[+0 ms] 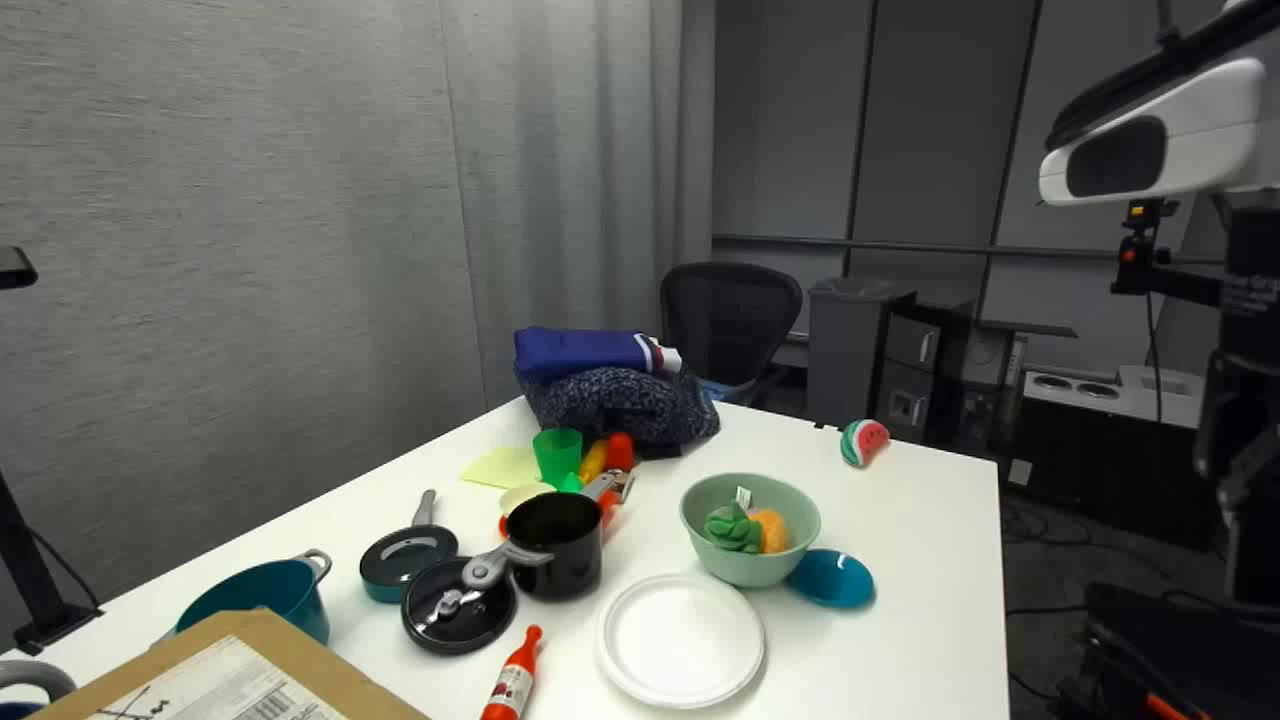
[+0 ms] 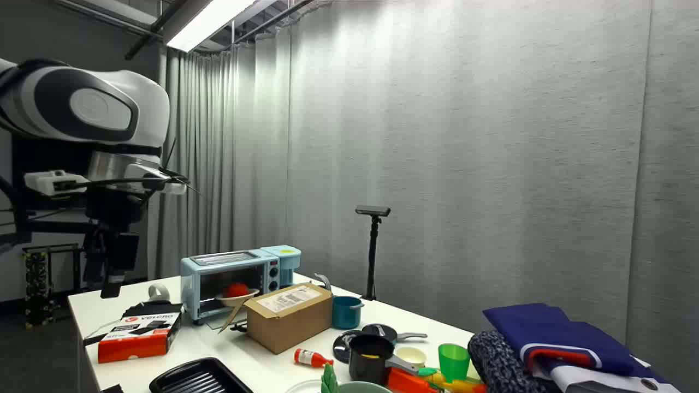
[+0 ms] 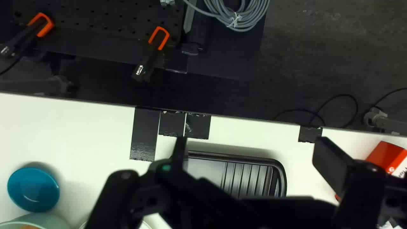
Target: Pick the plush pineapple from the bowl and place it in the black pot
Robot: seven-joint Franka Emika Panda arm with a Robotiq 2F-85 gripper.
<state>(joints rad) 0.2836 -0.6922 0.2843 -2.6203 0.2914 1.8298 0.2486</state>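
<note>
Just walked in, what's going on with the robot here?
Nothing is being handled right now: the gripper is open and empty, raised away from the bowl. The job is moving the plush pineapple into the black pot. The plush pineapple lies in the bowl, not yet picked; the black pot stands on the white table.

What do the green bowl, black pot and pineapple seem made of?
Bowl: likely plastic, satin; smooth, even-coloured sides.
Black pot: plastic or coated metal, I can't tell; faint sheen on dark sides.
Pineapple: probably plush fabric, matte; soft, rumpled look and an apparent white tag.
</note>
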